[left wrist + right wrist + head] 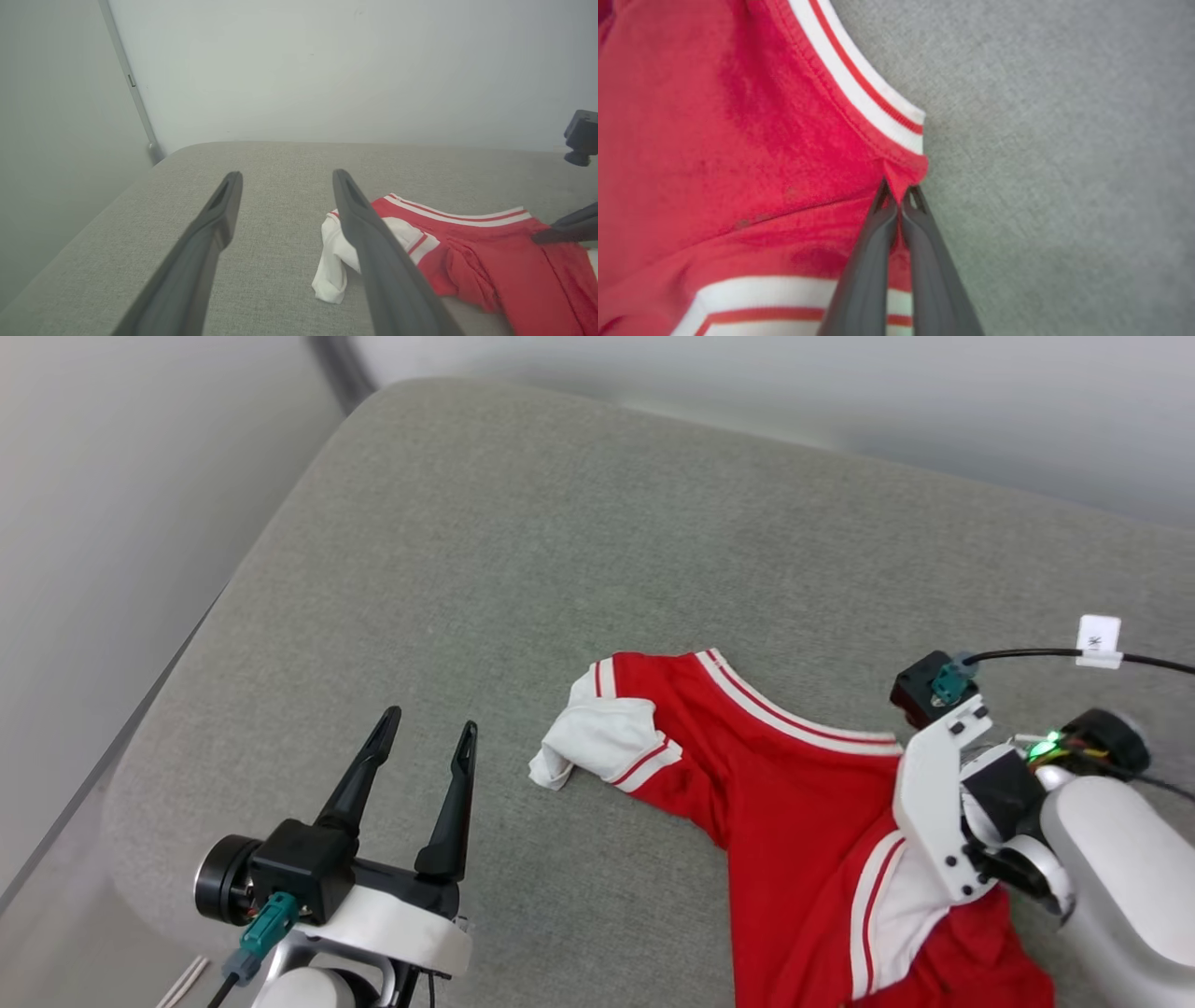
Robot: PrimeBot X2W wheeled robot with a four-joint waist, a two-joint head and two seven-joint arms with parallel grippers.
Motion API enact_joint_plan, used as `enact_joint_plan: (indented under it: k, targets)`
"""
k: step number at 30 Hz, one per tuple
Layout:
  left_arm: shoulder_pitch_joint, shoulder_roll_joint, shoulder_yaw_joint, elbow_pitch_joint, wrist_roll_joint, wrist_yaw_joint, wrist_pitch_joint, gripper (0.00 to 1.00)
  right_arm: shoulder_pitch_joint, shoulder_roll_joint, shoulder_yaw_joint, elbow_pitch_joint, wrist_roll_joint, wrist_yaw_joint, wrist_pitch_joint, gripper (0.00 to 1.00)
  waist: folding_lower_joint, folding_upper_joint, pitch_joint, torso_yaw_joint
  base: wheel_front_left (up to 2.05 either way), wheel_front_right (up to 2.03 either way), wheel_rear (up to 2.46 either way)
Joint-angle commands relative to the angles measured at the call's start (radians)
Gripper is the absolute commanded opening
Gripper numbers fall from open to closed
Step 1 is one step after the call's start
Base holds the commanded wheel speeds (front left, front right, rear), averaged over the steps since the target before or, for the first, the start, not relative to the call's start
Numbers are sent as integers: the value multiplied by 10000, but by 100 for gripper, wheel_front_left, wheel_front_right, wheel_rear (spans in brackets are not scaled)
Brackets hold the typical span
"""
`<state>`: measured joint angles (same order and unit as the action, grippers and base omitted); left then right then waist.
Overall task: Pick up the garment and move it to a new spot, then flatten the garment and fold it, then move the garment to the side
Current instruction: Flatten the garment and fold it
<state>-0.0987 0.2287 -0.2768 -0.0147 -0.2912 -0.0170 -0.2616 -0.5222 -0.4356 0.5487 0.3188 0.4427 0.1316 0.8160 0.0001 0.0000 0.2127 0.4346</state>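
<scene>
So the garment [794,821], a bright red jersey T-shirt with short white sleeves and red-white striped edging, is lying rumpled on the wide grey fabric cushion [560,523]. It sits toward the robot's right and near side, and part of it runs off the bottom of the head view. One white sleeve [607,733] is flopped out to the left, folded over itself.

The right gripper [900,196] is pinched tight on a little peak of red cloth, right where the striped trim [859,79] ends at the edge of the shirt. The two dark fingers are pressed together with just that nub of fabric poking out between them. Grabbing at a corner by the trim makes sense, since the seam there is thicker and less likely to slip out than a single layer from the middle.

The left gripper [429,723] holds nothing. Its jaws are spread wide and it hovers over bare cushion just left of the sleeve, probably parked there so it can take a second corner later.

Looks like the very start of the job: grip made, shirt not lifted off the cushion yet. With only one pinch point, the shirt will likely hang and bunch up once raised.
</scene>
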Motion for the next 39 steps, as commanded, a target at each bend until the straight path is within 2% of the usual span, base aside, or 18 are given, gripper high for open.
enact_joint_plan:
  k: [1,6,11,17,21,25,31,33,36,37,38,39]
  targets:
    - [131,-63,97,26,88,-57,-48,100,-98,-291,72,-198,-238,-17,-221,0,-1,0,-176,-192,0,0,0]
    - [385,-148,421,97,286,-236,-47,100,-115,-820,12,-1408,-499,-14,-1145,0,-1,0,-679,-790,0,0,0]
    - [648,-182,681,82,449,-341,-38,100,270,-1430,-278,-2672,-935,-14,-1432,0,-1,0,-1153,-1418,0,0,0]
    - [1053,-218,923,-34,589,-426,-38,100,848,-2217,-932,-3929,-1163,-16,-1082,0,-1,0,-1463,-2022,0,0,0]
    - [1105,-286,1036,-100,667,-501,-38,100,999,-2804,-1321,-4288,-1009,-14,-577,0,-1,0,-1317,-2173,0,0,0]
    - [798,-410,1007,-127,730,-624,-38,100,671,-3435,-1241,-3829,-809,-14,-224,0,-1,0,-897,-2096,0,0,0]
    - [287,-623,825,68,831,-833,-38,100,-203,-4072,-524,-2066,-911,-16,-266,0,-1,0,-181,-1601,0,0,0]
    - [145,-679,782,146,856,-882,-38,100,-508,-4087,-326,-1280,-1023,-16,-434,0,-1,0,-33,-1408,0,0,0]
    - [-8,-733,775,245,864,-947,-38,100,-904,-3706,-217,-90,-1209,-14,-956,0,-1,0,133,-1177,0,0,0]
    - [-58,-753,770,285,877,-948,-38,100,-1008,-3517,-172,208,-1270,-12,-1263,43,-1,0,172,-1120,0,0,0]
    - [-110,-777,774,312,886,-971,-38,100,-1096,-3304,-181,562,-1239,-14,-1541,100,-1,0,195,-1075,0,0,0]
    - [-143,-793,780,337,888,-978,-38,100,-1135,-3130,-102,855,-1234,-14,-1834,100,-1,0,200,-1047,0,0,0]
